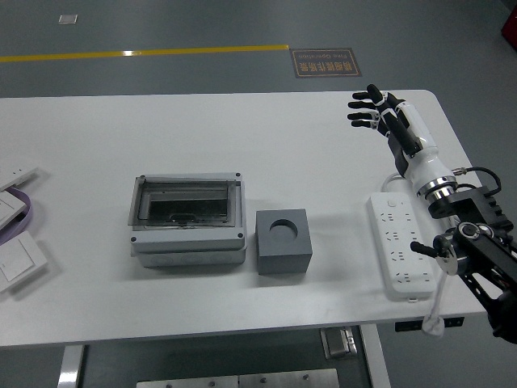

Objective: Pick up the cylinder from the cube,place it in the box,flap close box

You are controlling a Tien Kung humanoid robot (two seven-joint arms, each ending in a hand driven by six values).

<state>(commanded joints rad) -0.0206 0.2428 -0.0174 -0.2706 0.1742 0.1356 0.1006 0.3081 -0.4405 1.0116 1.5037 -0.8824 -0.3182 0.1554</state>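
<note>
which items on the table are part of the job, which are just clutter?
Job: grey cube with an empty round socket; box, clear lid closed; right hand, fingers spread, empty.
Clutter: power strip; white wall switches at left edge.
</note>
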